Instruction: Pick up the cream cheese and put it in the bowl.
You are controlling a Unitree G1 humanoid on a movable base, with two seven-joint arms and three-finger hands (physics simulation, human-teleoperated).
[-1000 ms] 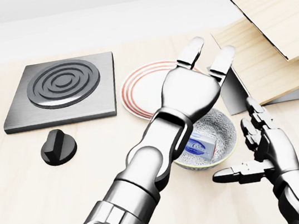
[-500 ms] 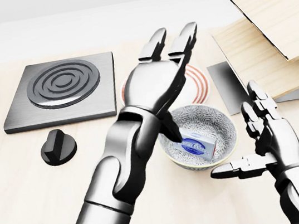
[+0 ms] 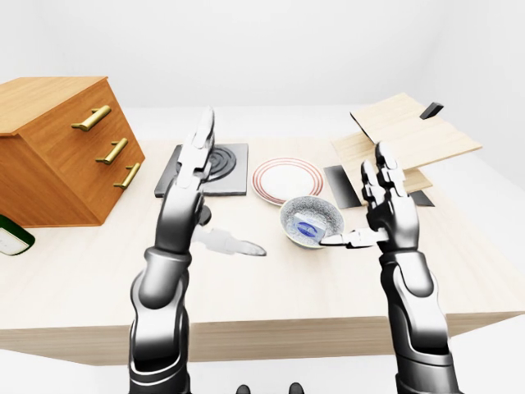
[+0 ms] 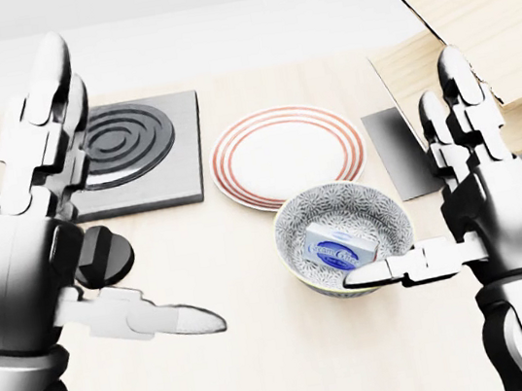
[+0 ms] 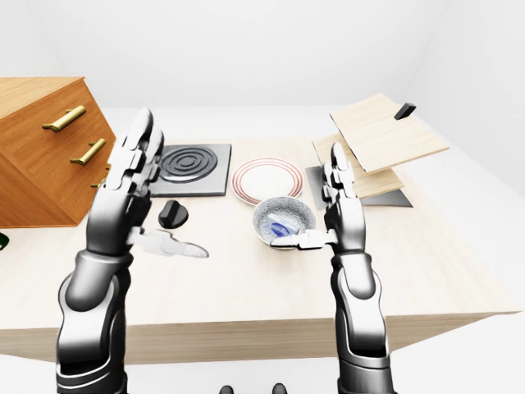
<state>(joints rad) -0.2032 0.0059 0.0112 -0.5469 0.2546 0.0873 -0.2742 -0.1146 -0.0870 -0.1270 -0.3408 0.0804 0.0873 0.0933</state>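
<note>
The cream cheese (image 4: 340, 248), a small white and blue box, lies inside the patterned bowl (image 4: 292, 222) in the lower middle of the head view. My left hand (image 4: 78, 223) is open and empty at the left of that view, fingers upright and thumb pointing right, well apart from the bowl. My right hand (image 4: 444, 202) is open and empty just right of the bowl, fingers upright, with its thumb tip (image 4: 362, 280) at the bowl's lower right rim.
A red-ringed plate (image 4: 284, 153) lies above the bowl. A black burner plate (image 4: 134, 136) and a black knob (image 4: 108, 260) are at the left. Stacked wooden boards (image 4: 481, 25) on a dark mat (image 4: 395, 161) are at the right. A wooden drawer cabinet (image 3: 57, 148) stands far left.
My left arm has swung away from above the bowl to the left and its hand now stands upright. My right hand has risen a little, its thumb now at the bowl's rim.
</note>
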